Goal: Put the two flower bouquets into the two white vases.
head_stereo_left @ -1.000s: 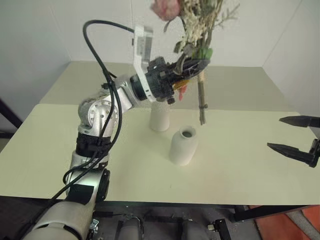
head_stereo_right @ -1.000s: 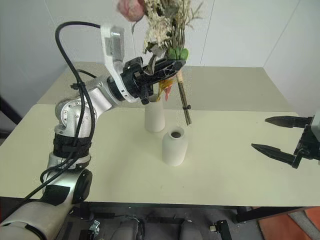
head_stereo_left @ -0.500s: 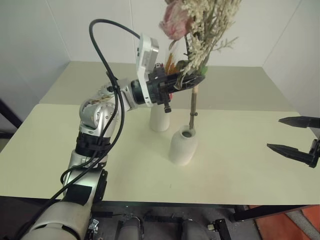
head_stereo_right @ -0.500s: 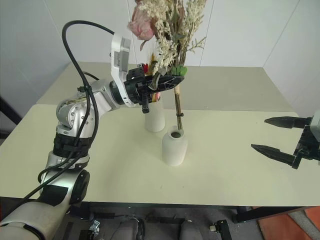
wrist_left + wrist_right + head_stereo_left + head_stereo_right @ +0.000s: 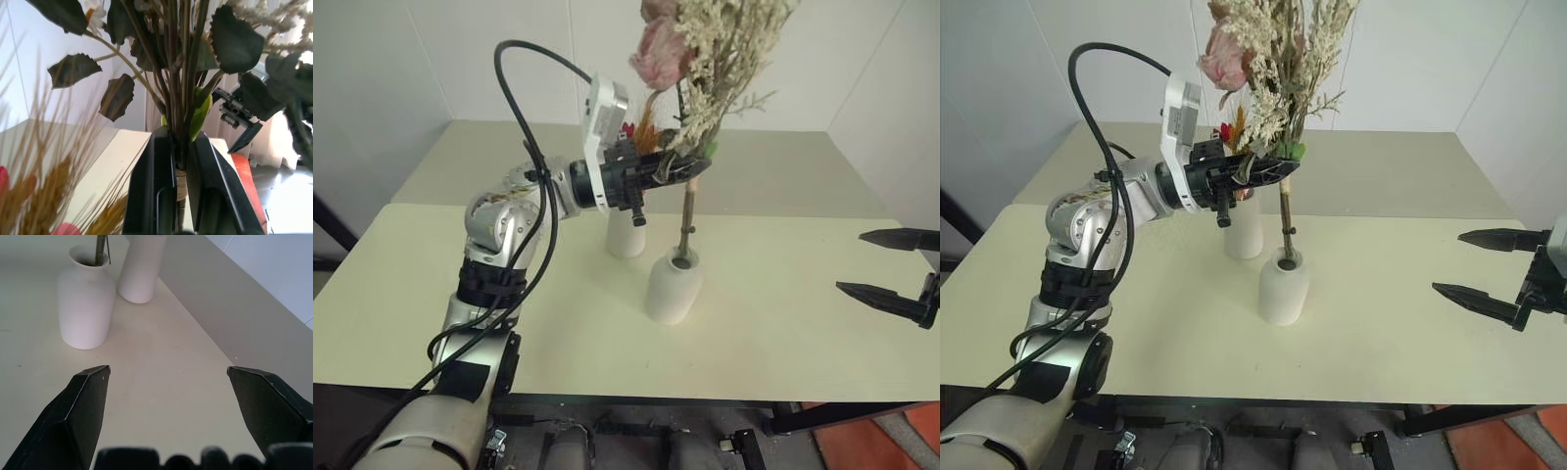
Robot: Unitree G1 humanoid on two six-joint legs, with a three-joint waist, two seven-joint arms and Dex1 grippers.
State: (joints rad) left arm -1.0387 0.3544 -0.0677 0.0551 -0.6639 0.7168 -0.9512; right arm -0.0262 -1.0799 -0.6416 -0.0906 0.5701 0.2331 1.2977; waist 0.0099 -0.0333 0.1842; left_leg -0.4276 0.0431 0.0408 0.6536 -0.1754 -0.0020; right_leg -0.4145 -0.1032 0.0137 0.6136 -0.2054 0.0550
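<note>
The left end effector, clamped shut on the stems of the fuller bouquet of pink rose, greenery and pale sprigs, had swung that bunch from a tilt beside the vases to nearly upright and lowered it, so the stem end that hung clear a second before now stood inside the mouth of the rounder narrow-necked vase; by my reading the insertion was under way and only a further lowering and release remained for this bunch; the grip sat high on the stems just under the leaves, with the vase directly below and apart from the fingers; just behind and to the left stood the tall tapered vase, touching neither the round vase nor the stems, with the slim orange-stemmed bundle and its red blooms rising from it behind the end effector, so it seemed already placed; far to the right over the counter, the right end effector hovered with its fingers spread wide and empty, well apart from both vases, unmoved.
</note>
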